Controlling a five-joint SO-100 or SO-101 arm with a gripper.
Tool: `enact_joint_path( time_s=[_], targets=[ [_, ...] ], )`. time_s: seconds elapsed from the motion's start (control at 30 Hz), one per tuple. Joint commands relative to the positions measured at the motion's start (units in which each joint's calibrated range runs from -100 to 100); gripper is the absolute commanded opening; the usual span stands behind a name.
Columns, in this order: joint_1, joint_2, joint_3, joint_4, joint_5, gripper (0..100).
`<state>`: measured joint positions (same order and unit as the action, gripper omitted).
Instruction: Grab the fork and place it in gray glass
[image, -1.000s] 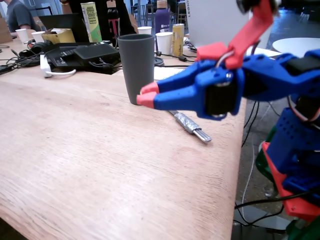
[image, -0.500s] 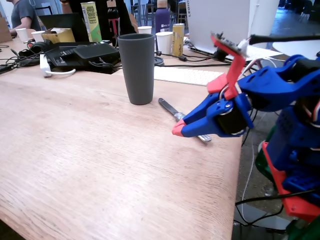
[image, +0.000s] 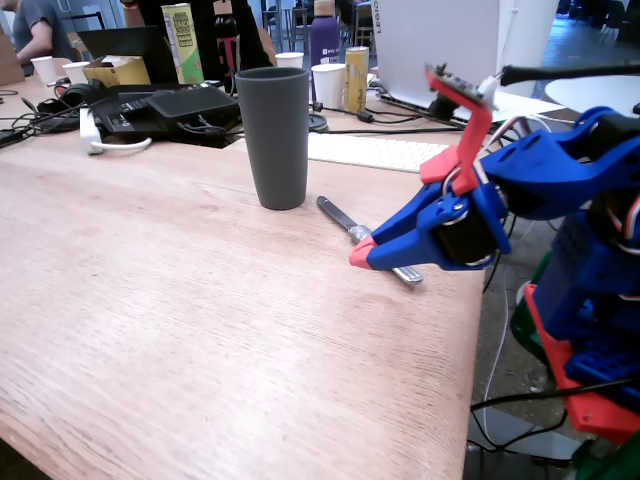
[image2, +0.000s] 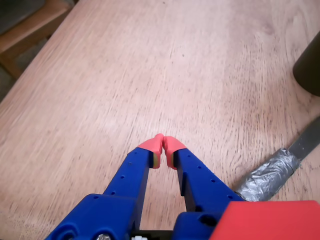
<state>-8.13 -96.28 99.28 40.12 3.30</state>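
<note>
Right of pincer (image2: 163, 145) | tape-wrapped utensil (image2: 272, 172) on table | pincer closed, empty

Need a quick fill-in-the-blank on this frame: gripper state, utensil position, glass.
1. The gripper has its red fingertips pressed ____ with nothing between them.
2. The tape-wrapped utensil lies flat on the wooden ____.
3. In the fixed view, the utensil lies to the ____ of the gray glass.
4. The gray glass stands ____.

Missing words: together; table; right; upright
</note>
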Motion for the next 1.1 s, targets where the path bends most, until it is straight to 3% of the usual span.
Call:
enact_joint_path(
  time_s=[0.0, 0.13, 0.27, 1.07],
  targets=[
    [0.2, -0.8, 0.4, 0.1, 0.3, 0],
    [0.3, -0.8, 0.3, 0.1, -0.4, 0],
    [0.3, -0.8, 0.3, 0.0, -5.2, 0],
    [-0.5, -0.8, 0.3, -0.1, -5.2, 0]
  ],
)
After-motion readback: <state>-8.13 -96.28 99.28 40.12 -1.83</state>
